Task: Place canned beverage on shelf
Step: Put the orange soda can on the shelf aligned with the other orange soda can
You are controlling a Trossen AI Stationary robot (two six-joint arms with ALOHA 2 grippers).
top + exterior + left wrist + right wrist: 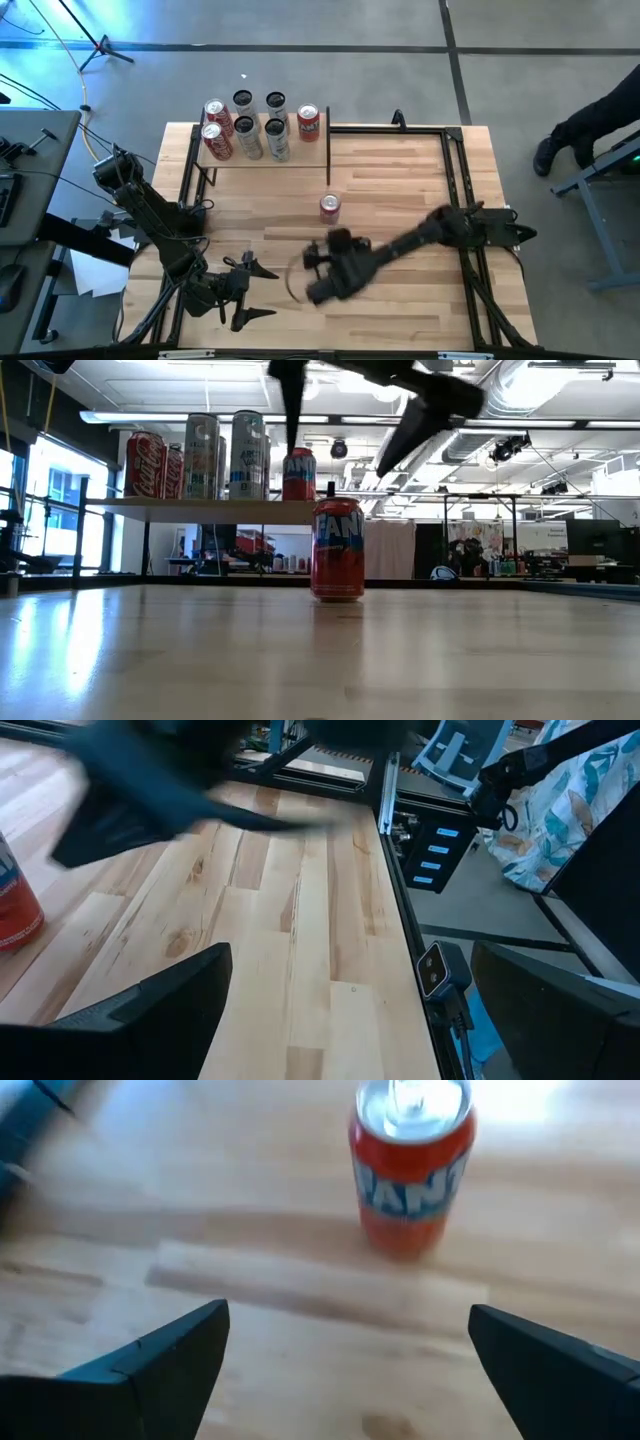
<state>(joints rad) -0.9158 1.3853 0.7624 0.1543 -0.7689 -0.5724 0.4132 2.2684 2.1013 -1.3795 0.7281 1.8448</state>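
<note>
Just now an orange soda can (330,207) stands upright and alone on the striped plank tabletop (400,180), in front of the shelf (262,158) and clear of it, with nothing touching it. The right gripper (312,272) hangs over the table a little nearer the front edge than the can; its fingers (150,1365) are spread wide with only bare wood between them, and in the right wrist view the can (411,1165) sits ahead of that gap, well apart from both fingers. From table height the can (338,548) shows its orange side and blue lettering, and the dark right arm crosses above it without contact. The shelf, a pale board on thin black posts at the back left of the table, already carries seven cans: two red ones (217,132) at its left end, four silver ones (260,125) in the middle, and another orange one (309,123) at its right end. The left gripper (243,290) waits near the front left corner of the table, its fingers (150,1020) also wide apart and holding nothing; in its wrist view the can (15,905) shows at the edge.
</note>
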